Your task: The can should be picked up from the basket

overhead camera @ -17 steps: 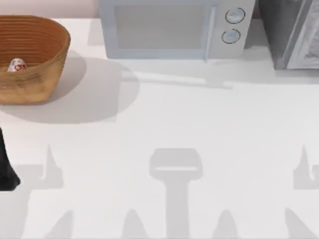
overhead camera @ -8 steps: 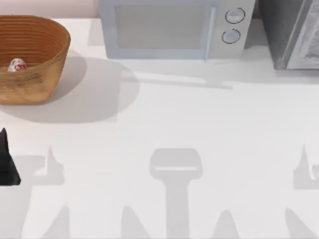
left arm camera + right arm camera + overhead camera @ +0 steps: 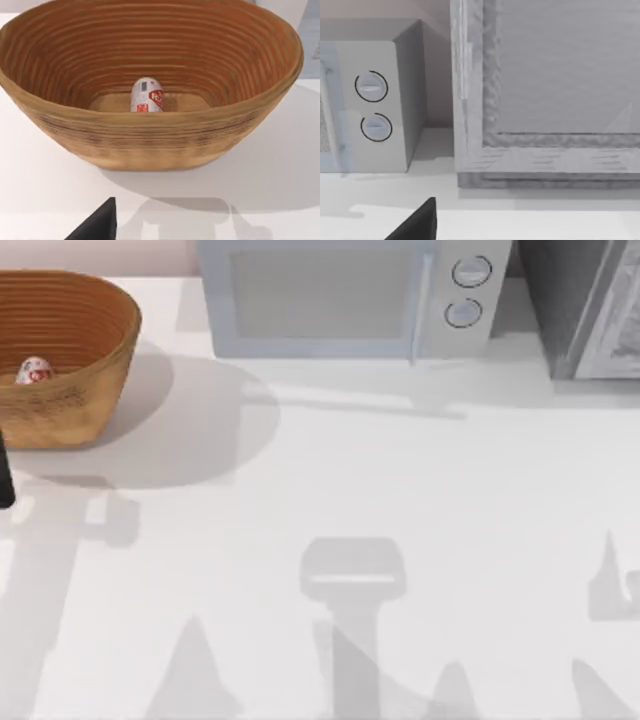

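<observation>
Table: white worktop carrying everything.
Microwave: at 12 o'clock on the table, well apart from the work.
Basket: at 10 o'clock; its sloping walls likely demand a reach from above.
Left gripper: at 9 o'clock, just short of the basket's near wall, apparently approaching; jaw opening cannot be told, nothing touched.
Can: on the basket floor, middle, unheld.
Right arm: parked, facing the grey unit right of the microwave.

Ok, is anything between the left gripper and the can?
Yes: the near wall of the basket. The can lies on the basket floor behind it, nothing on top. The left gripper sits outside the basket at the table's left edge, so approaching over the rim looks best.
</observation>
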